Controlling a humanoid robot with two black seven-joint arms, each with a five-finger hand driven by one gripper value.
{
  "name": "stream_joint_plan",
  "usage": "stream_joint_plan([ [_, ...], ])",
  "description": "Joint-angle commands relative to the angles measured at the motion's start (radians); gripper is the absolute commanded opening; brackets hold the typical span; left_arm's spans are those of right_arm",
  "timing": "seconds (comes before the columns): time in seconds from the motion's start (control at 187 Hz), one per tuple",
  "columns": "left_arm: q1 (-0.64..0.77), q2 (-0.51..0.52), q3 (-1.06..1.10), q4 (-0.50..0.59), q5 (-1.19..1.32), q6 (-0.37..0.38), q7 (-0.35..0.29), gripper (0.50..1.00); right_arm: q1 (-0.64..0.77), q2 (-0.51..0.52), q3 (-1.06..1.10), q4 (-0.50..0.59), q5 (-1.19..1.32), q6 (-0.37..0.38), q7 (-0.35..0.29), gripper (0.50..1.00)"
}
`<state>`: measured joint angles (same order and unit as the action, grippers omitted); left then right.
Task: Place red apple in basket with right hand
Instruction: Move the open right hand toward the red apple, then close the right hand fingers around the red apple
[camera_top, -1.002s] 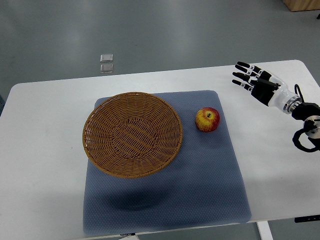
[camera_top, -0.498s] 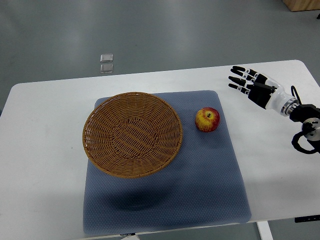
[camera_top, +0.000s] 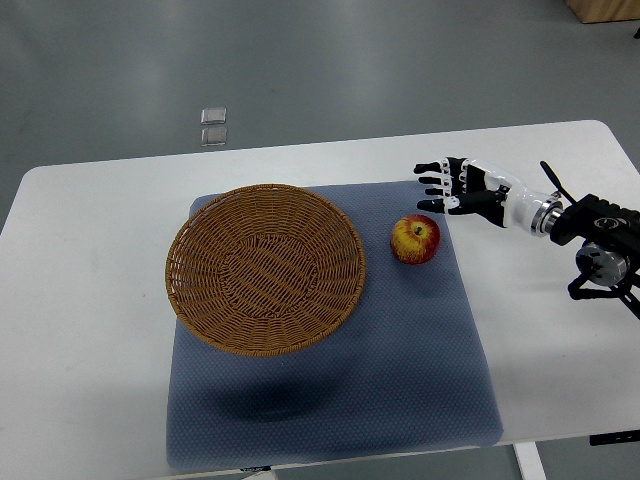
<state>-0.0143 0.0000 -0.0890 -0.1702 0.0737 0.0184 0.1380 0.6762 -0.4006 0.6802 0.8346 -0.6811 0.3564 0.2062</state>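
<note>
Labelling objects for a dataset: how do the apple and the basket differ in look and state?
The apple is small, round, smooth, red with a yellow patch; the basket is wide, shallow, brown woven wicker. The apple is solid fruit; the basket is an empty container. The apple lies nearer the open right hand. Both rest on the blue mat, untouched.

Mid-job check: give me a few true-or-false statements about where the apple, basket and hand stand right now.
1. The red and yellow apple lies on the blue-grey mat, right of the round woven wicker basket. True.
2. The apple is inside the basket. False: the basket holds nothing.
3. The right hand grips the apple. False: its fingers are spread, up and right of the apple, apart from it.
4. The left hand rests on the white table. False: it is out of view.
</note>
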Motion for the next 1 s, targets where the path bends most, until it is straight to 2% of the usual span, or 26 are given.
stream_joint_plan([
  [0.0,-0.001,0.0,0.0,0.0,0.0,0.0,0.0,1.0,0.002,0.0,-0.001,0.015,-0.067,-0.013,0.009,0.909],
  [0.359,0.0,0.0,0.0,0.0,0.0,0.0,0.0,1.0,0.008,0.006,-0.002,0.046,-0.382,-0.048,0.033,0.909],
  [0.997,-0.001,0.0,0.0,0.0,0.0,0.0,0.0,1.0,0.011,0.011,-0.027,0.046,-0.512,-0.066,0.033,0.909],
])
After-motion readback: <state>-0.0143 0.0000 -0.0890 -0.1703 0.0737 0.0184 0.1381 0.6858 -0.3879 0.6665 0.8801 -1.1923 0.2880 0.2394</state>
